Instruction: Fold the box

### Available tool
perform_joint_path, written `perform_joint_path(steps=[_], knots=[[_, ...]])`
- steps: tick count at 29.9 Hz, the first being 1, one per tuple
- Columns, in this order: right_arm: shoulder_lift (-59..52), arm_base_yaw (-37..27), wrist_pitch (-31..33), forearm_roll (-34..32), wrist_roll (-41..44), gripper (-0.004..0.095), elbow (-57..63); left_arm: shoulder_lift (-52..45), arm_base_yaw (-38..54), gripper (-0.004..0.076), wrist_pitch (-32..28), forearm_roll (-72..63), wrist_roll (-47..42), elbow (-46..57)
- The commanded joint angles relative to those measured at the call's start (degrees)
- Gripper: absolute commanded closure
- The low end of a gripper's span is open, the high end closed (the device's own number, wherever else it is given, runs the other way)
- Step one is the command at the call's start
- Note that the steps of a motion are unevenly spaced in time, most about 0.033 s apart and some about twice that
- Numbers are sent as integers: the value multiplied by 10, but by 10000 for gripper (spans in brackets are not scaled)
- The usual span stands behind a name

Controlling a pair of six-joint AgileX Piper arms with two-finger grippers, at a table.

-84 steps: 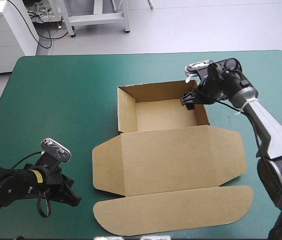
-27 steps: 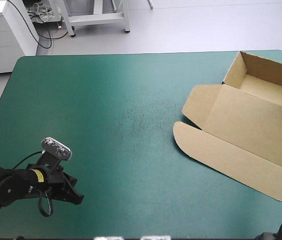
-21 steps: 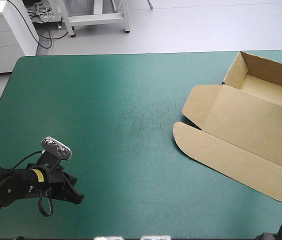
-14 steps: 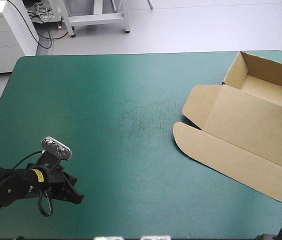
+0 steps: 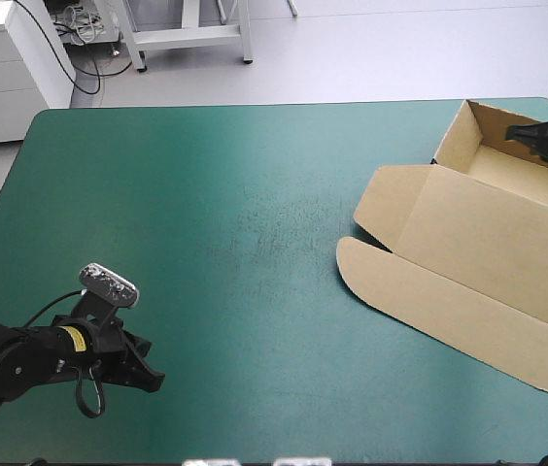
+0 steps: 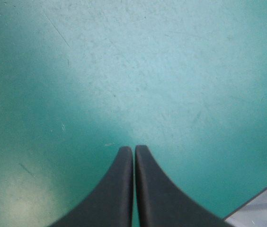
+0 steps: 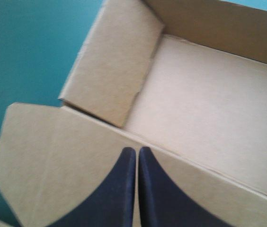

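The brown box (image 5: pixel 478 252) lies at the table's right side as an open tray (image 5: pixel 522 175) with raised walls, its lid flat and reaching toward the front edge. My right gripper (image 5: pixel 515 134) hovers over the tray's far wall, shut and empty. In the right wrist view its black fingers (image 7: pixel 137 151) meet in one point above the seam between lid and tray (image 7: pixel 209 109). My left gripper (image 5: pixel 150 379) rests low near the front left corner, far from the box. It is shut with nothing held (image 6: pixel 134 149), over bare teal-green cover.
The box's right part runs past the high view's right edge. The table's front edge (image 6: pixel 261 208) shows close beside the left gripper. Bare teal-green cover (image 5: pixel 235 223) spans the left and middle of the table.
Earlier the box sat mid-table with the right gripper at its far right wall; it now lies at the right side. Just before now, the right gripper rose out of the tray and shut.
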Motion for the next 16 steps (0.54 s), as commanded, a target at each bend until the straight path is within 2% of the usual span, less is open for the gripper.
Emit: perform_joint_path(steps=[1, 5, 8, 11, 16], knots=[[-44, 66, 9, 10, -15, 910, -16, -4, -1, 732, -43, -8, -6, -14], [-55, 157, 42, -27, -13, 910, -9, -4, -1, 732, -50, 3, -6, -14], [-77, 211, 38, -58, -2, 910, 22, -4, -1, 732, -50, 18, -6, -14], [-116, 253, 15, -87, 7, 910, 85, -4, -1, 732, -58, 22, -6, -2], [-202, 294, -52, -87, 15, 910, 222, -4, -1, 732, -91, 17, -6, 57]])
